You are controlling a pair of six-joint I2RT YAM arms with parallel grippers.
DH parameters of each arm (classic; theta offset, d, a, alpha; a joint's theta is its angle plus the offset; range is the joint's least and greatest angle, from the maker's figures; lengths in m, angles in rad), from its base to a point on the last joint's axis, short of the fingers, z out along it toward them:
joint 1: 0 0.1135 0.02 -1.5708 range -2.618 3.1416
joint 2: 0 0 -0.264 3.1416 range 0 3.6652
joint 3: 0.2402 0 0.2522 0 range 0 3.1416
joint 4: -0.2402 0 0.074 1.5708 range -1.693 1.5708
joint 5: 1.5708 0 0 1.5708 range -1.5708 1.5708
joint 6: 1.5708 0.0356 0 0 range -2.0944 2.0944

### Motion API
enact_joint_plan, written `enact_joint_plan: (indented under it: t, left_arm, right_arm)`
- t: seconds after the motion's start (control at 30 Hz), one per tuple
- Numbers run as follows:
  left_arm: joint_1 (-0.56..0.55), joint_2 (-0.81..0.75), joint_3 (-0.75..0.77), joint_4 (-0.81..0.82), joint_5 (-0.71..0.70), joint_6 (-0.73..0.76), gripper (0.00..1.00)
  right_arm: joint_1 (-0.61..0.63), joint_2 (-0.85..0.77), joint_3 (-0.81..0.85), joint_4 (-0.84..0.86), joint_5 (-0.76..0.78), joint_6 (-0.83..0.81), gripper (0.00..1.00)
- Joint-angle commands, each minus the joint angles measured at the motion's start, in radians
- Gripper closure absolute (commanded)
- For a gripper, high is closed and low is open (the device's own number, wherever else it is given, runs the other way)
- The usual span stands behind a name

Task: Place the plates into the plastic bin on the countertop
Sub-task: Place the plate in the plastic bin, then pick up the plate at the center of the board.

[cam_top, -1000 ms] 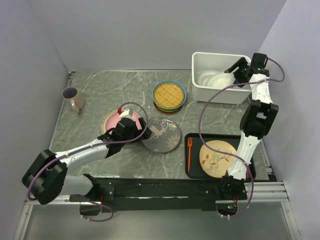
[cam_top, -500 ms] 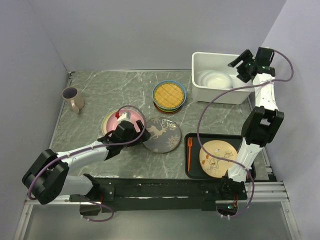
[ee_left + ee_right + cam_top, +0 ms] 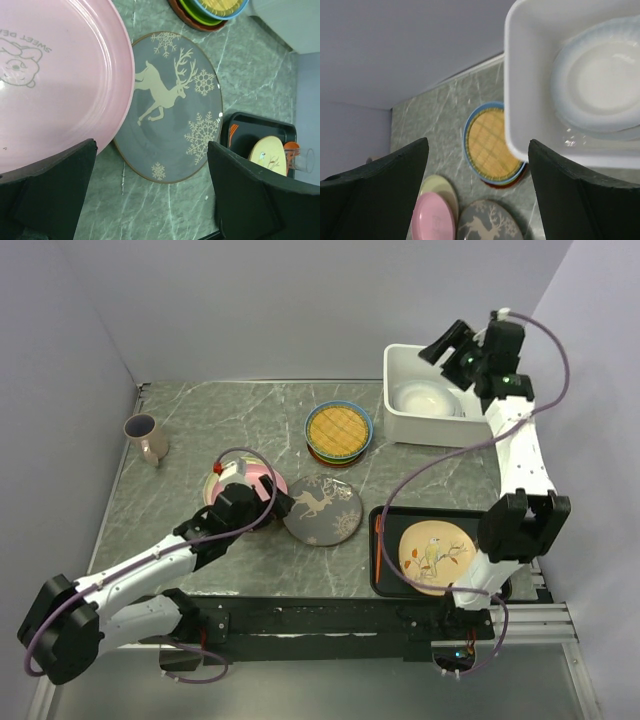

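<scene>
Two grippers are in view, both with fingers spread and nothing clamped between them. The left gripper (image 3: 150, 147) sits low over the countertop (image 3: 190, 415). The pink plate (image 3: 50, 75) lies ahead of its left-hand finger (image 3: 50, 195), with the rim curving into the gap. The dark grey deer plate (image 3: 175, 100) lies flat directly ahead of the gap, reaching toward the right-hand finger. The pink rim crosses the deer plate's edge in the wrist view, but contact between them cannot be confirmed. A yellow-green plate (image 3: 442, 187) shows from under the pink one. The right gripper (image 3: 478, 145) is raised above the plastic bin (image 3: 512, 100), which stands at the far right of the countertop. The bin's wall runs down ahead of the gap toward the right-hand finger (image 3: 580, 190). A white plate (image 3: 600, 80) rests inside the bin (a second pale rim shows just beneath it). The yellow lattice plate (image 3: 490, 145) tops a stack ahead of the gap, just beside the bin wall, with green and red-orange rims showing below it. A black tray (image 3: 385, 585) near the right arm's base carries a cream plate (image 3: 435, 552) and an orange fork (image 3: 379, 540). A mug (image 3: 147, 437) stands well apart at the far left.
</scene>
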Motion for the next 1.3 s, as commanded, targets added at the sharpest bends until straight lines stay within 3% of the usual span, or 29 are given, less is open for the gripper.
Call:
enact_joint_plan:
  t: [0.0, 0.2, 0.6, 0.9, 1.27]
  left_arm:
    - [-0.005, -0.035, -0.012, -0.032, -0.031, -0.006, 0.03]
    - [-0.005, -0.069, -0.018, -0.064, -0.049, 0.005, 0.02]
    - [-0.002, -0.081, 0.018, -0.135, -0.086, 0.041, 0.01]
    - [0.05, -0.048, 0.05, -0.135, -0.008, 0.075, 0.01]
    - [0.246, -0.048, 0.039, -0.113, 0.199, 0.14, 0.01]
  right_arm:
    - [0.066, -0.123, -0.144, 0.084, -0.001, -0.016, 0.13]
    - [0.203, -0.215, -0.367, 0.153, -0.006, -0.013, 0.13]
    - [0.438, -0.195, -0.554, 0.253, -0.003, 0.032, 0.15]
    - [0.602, -0.063, -0.57, 0.294, -0.021, 0.067, 0.2]
    - [0.702, 0.076, -0.54, 0.334, -0.043, 0.098, 0.28]
